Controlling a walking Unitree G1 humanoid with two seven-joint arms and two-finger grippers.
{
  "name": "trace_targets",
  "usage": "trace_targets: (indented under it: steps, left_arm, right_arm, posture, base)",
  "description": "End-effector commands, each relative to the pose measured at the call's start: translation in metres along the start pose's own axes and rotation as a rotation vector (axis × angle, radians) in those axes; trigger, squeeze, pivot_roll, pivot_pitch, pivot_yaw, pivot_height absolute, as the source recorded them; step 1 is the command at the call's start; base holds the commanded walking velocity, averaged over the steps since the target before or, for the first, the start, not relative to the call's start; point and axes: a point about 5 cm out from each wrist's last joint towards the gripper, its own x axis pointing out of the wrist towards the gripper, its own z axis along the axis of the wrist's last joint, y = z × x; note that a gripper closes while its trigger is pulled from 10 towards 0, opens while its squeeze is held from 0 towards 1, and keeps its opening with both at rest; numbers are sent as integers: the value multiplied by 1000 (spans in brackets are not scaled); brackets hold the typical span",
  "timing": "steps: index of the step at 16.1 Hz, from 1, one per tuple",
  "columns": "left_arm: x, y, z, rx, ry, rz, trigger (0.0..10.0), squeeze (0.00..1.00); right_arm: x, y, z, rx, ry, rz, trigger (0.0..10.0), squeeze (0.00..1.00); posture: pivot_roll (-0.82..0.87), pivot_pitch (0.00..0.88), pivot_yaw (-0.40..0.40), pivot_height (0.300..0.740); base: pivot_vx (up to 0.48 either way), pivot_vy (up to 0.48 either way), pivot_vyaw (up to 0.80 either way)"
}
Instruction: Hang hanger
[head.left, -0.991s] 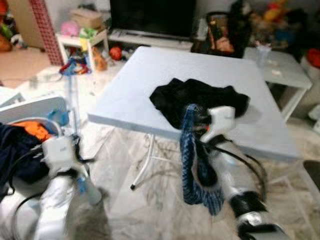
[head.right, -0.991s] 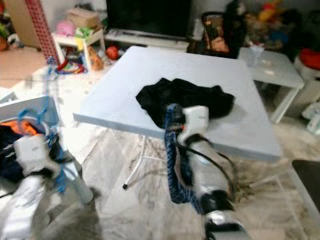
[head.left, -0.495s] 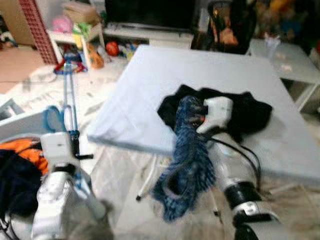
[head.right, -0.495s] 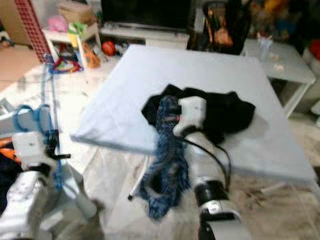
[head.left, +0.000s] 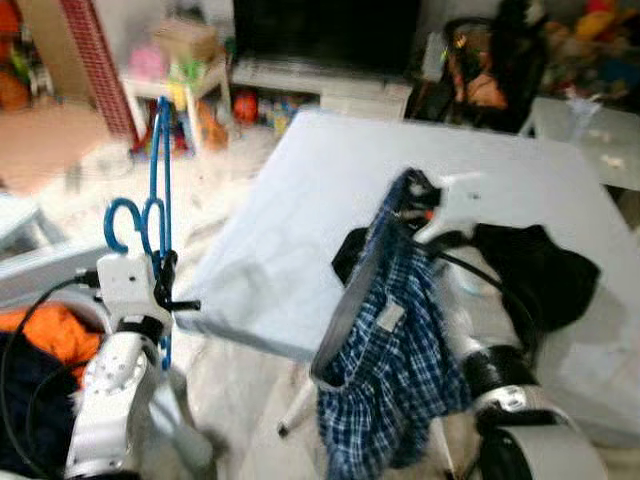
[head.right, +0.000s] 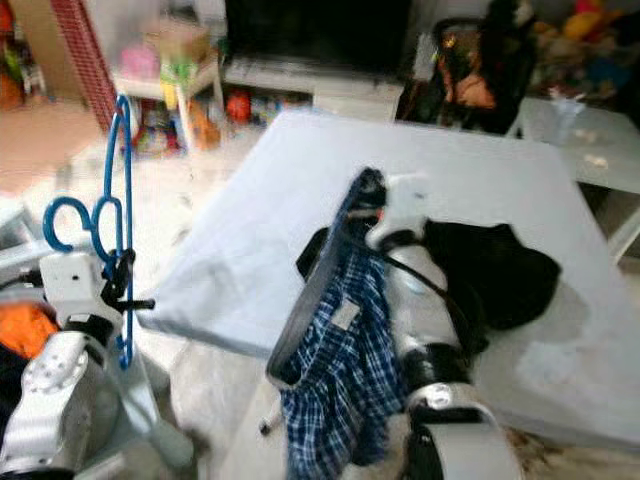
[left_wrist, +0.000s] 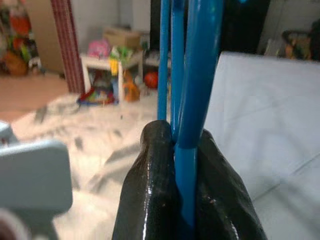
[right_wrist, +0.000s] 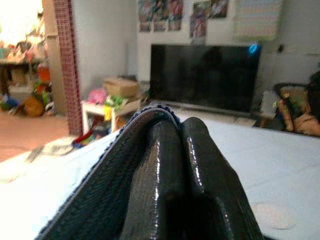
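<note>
Left wrist view shows the left gripper (left_wrist: 186, 220) closed on the blue hanger (head.left: 158, 180), held upright beside the table (head.left: 300, 200). The right gripper (right_wrist: 175, 165) pinches the checked shorts (head.left: 385, 370) by the waistband; I think the waistband should be held taut and level with the hanger's arm

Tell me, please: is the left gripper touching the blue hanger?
Touching. In the left wrist view, the left gripper has its two black fingers pressed against the blue hanger, whose bar runs between them with no gap.
</note>
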Motion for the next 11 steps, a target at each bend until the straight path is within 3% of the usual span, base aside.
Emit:
trace_targets:
  steps: [1, 5, 6, 8, 9, 11]
  left_arm:
    - [0, -14, -1, 4, 13, -74, 10000, 0]
    - [0, -19, 3, -1, 9, -88, 10000, 0]
    - [-1, -21, 6, -13, 3, -84, 10000, 0]
    - [-5, -29, 5, -18, 7, -98, 10000, 0]
    - [-6, -34, 2, -20, 14, -114, 10000, 0]
    - [-8, -38, 1, -30, 17, -121, 10000, 0]
  right_arm:
    - [-1, -13, 0, -7, 15, -50, 0, 0]
    - [0, -14, 0, -3, 21, -60, 0, 0]
    - [2, -13, -2, 40, 37, -70, 0, 0]
    - [17, -9, 3, 95, 68, -80, 0, 0]
    - [35, -3, 16, 144, 76, -67, 0, 0]
    - [51, 4, 33, 177, 80, -56, 0, 0]
  posture:
    - [6, 0, -37, 740]
    - [6, 0, -37, 740]
    - [9, 0, -39, 740]
    - [11, 0, -44, 740]
    - [16, 0, -54, 740]
    - [22, 0, -64, 740]
  base:
    - [0, 0, 0]
    - [0, 0, 0]
    - [0, 0, 0]
    - [0, 0, 0]
    - [0, 0, 0]
    - [0, 0, 0]
